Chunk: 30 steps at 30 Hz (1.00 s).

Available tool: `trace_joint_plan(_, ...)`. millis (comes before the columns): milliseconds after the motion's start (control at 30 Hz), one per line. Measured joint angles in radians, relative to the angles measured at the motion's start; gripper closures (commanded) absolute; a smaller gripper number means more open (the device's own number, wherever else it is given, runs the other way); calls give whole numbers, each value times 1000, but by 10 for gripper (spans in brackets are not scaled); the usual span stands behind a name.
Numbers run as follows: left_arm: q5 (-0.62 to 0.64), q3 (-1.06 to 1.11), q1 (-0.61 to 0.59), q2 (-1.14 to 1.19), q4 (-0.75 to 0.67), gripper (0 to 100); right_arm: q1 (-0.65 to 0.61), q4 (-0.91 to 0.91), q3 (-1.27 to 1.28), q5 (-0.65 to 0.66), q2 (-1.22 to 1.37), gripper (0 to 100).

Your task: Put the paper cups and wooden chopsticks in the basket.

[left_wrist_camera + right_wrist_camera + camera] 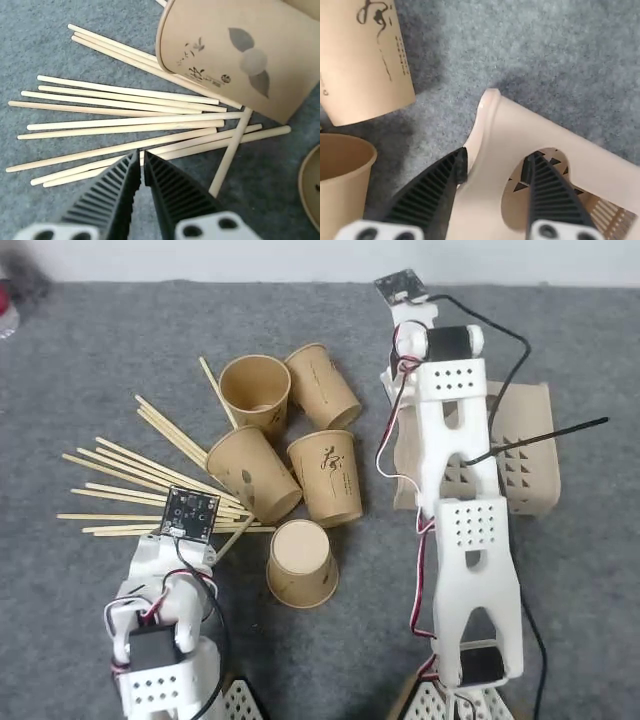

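Wooden chopsticks (150,480) are lying fanned beside five paper cups (255,472), all outside the basket (528,480) | left gripper (141,162) is hovering over chopsticks, jaws together, empty | right gripper (497,157) is straddling basket wall, jaws apart | step: first pickup pending; left likely needs opening.

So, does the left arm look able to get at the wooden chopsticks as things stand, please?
Probably yes: the left gripper hangs over the chopsticks, bare there; a paper cup lies only across some ends. Its shut jaws must open.
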Motion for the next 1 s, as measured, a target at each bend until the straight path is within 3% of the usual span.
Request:
trace_joint_plan(67,0,0,0,0,0,987,-2,0,-2,0,23,996)
trace_joint_plan(133,0,0,0,0,0,987,2,2,-2,-2,28,963)
trace_joint_plan(367,0,0,0,0,0,987,6,8,-2,68,18,992)
trace_joint_plan(567,0,0,0,0,0,987,77,8,14,75,-127,992)
trace_joint_plan(1000,0,0,0,0,0,987,124,8,529,-130,-652,991)
